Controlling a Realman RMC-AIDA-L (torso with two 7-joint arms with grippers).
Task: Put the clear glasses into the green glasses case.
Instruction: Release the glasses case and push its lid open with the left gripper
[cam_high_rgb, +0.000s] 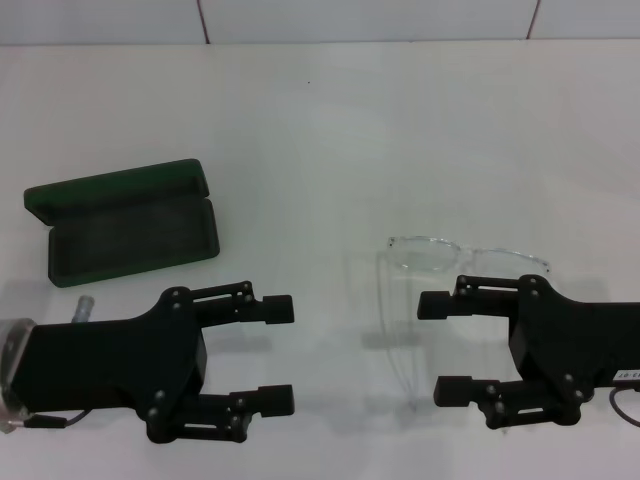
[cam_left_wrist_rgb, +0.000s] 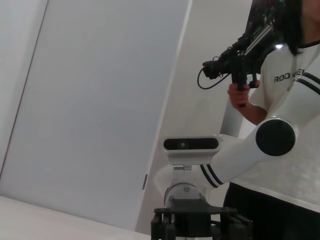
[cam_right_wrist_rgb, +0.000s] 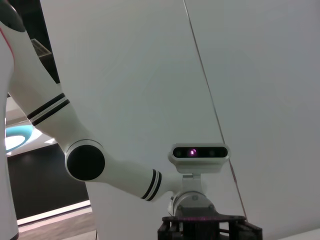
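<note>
Clear glasses (cam_high_rgb: 440, 262): near-invisible colourless frame, on the white table (cam_high_rgb: 330, 130) right of centre, one temple toward us. Green glasses case (cam_high_rgb: 125, 222): lid open, dark lining, far left. We see our right gripper (cam_high_rgb: 442, 346) spread wide, empty, beside the temple; left gripper (cam_high_rgb: 277, 354) likewise spread, holding nothing.

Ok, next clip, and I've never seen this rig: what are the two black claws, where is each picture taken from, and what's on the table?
The claws are a two-armed robot's grippers. The head view looks down on a white table: the left gripper and right gripper both hover open, holding nothing. An open dark green hinged glasses case lies beyond the left gripper. Nearly see-through clear-framed glasses lie unfolded by the right gripper. The other two pictures come from wrist cameras, aimed back at the robot's white body and walls; the left one also shows a person holding a camera.
</note>
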